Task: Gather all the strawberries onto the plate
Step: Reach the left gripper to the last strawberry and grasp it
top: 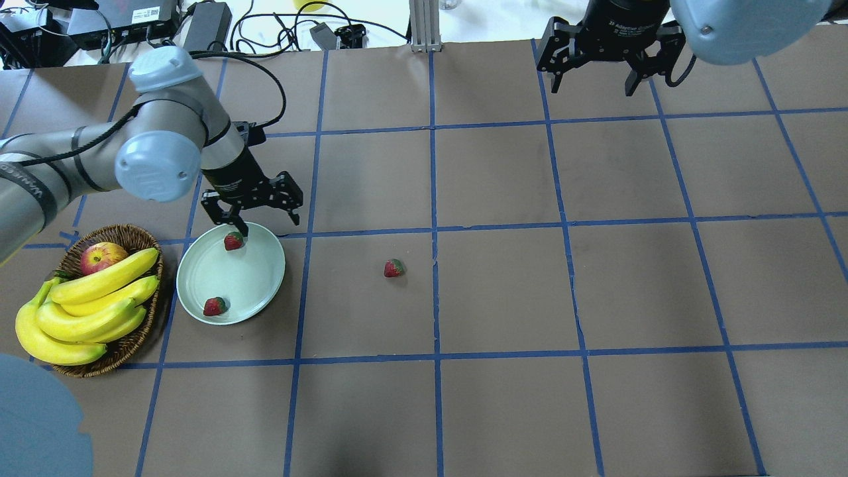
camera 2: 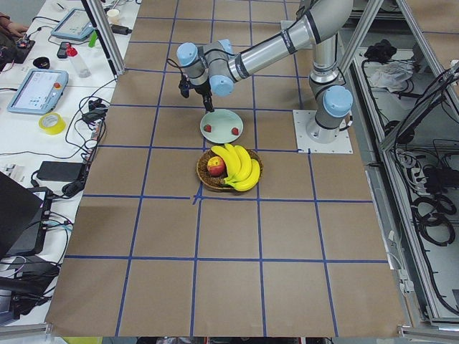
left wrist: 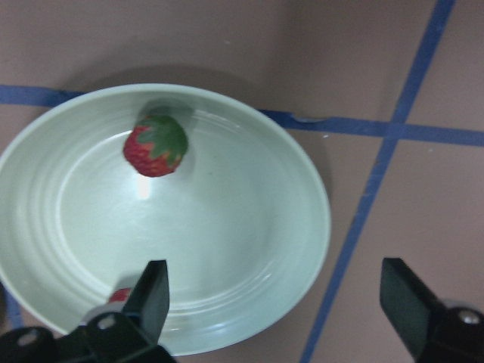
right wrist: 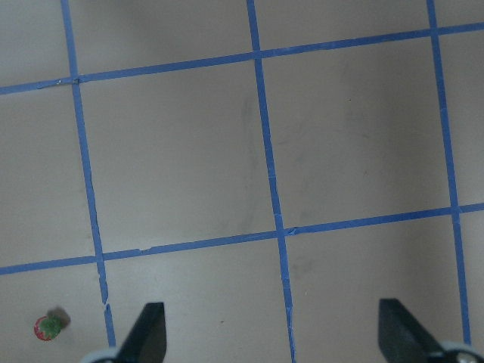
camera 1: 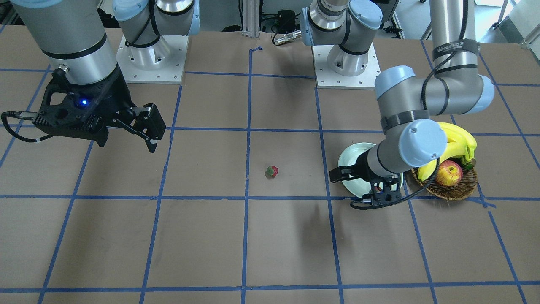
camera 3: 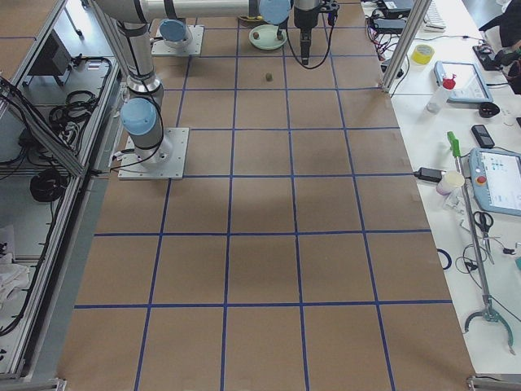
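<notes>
Three strawberries counted, overhead view, read left to right. Landmark: plate (top: 255,281) on the bench (top: 503,298).

Left of the plate, rims almost touching: wicker basket (top: 126,233) holding bananas (top: 93,305) and an apple (top: 101,257).

Inside the plate, by the rim nearest the robot: strawberry A (top: 214,306). Inside the plate, by the far rim: strawberry B (top: 233,241).

The left jaws hang over the plate's far rim, spread wide, gripping nothing. One fingertip (top: 242,229) sits right over strawberry B; it does not touch the berry. In the left wrist view that berry peeks out from behind this finger, while strawberry A lies deeper in the plate, ahead of the open jaws.

Right of the plate, well apart from it, on bare bench: strawberry C (top: 394,267), outside both sets of jaws.

Far right of the plate, near the bench's far edge: right jaws, spread wide, empty. The right wrist view shows strawberry C off in its lower-left corner.
</notes>
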You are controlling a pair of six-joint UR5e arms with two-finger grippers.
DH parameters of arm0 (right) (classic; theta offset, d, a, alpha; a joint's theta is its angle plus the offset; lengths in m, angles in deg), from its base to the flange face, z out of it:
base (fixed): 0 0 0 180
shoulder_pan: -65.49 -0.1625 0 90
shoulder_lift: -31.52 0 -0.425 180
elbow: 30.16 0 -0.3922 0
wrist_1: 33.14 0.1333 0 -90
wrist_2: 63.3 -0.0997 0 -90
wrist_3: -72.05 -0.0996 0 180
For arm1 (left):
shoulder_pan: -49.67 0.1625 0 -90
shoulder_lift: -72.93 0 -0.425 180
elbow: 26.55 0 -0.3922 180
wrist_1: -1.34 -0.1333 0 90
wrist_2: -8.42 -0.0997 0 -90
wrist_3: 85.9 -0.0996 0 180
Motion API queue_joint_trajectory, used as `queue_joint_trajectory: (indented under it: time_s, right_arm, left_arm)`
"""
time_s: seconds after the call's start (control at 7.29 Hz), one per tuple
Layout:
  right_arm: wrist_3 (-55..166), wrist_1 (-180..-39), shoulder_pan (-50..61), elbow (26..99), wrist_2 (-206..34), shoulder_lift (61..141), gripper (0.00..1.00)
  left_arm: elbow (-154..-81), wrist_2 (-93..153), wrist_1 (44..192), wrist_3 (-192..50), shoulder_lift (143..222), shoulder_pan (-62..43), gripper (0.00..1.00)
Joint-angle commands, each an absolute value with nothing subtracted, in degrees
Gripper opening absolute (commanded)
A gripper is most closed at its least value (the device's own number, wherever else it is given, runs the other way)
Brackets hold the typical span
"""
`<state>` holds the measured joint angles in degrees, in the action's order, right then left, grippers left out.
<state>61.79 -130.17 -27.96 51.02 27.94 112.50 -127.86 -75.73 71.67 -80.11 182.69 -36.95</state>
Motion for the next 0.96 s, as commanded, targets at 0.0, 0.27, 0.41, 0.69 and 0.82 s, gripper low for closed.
queue_joint_trajectory:
  time_s: [0.0,0.27,0.41,0.69,0.82]
  right_arm:
    - [61.77,-130.18,-27.94,51.23,28.02,112.47,1.0]
    - [61.85,-130.26,-27.94,51.23,28.02,112.47,1.0]
    - [61.85,-130.26,-27.94,51.23,28.02,112.47,1.0]
    - [61.94,-130.18,-27.94,51.4,27.94,112.47,1.0]
    - [62.03,-130.26,-27.85,51.66,27.94,112.56,1.0]
  left_arm:
    - [-128.32,-69.41,65.09,-73.5,183.41,-44.79,1.0]
    - [-129.63,-68.84,61.13,-73.33,184.72,-49.88,1.0]
    - [-130.86,-68.84,57.98,-73.41,186.12,-50.43,1.0]
    - [-131.75,-68.92,54.52,-74.64,187.62,-52.53,1.0]
    - [-132.19,-69.27,54.6,-74.65,188.15,-53.85,1.0]
